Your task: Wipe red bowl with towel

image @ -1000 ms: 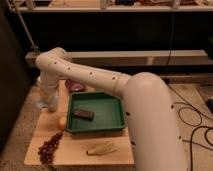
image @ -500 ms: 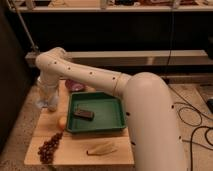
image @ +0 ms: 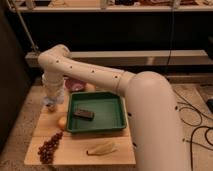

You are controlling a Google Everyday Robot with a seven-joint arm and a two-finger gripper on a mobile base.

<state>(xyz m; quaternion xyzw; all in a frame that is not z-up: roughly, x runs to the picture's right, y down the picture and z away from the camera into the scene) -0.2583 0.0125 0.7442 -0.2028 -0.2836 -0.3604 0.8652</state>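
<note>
the thick white arm sweeps up from the lower right, runs leftward as a long smooth tube dotted with small dark spots, bends at a rounded elbow and drops straight down. the claw [image: 50, 101] hangs at its end, pointing downward just above the far left part of the pale wooden surface [image: 75, 148]. its fingers are closed; whether anything is caught between them cannot be told, and the towel cannot be picked out.

the red bowl [image: 90, 87] shows only as a small orange-red patch to the right of the claw and a little behind it, partly hidden by the arm. the round purple bowl [image: 75, 83] sits between it and the claw. just right of the claw lies a rectangular green tray [image: 95, 129] with raised glossy walls, holding a dark oblong block [image: 84, 114]. in front of the claw are a small round yellowish ball [image: 62, 121], a knobbly bunch of dark red grapes [image: 49, 147], and, further right, a pale yellow tapered object [image: 102, 147].
</note>
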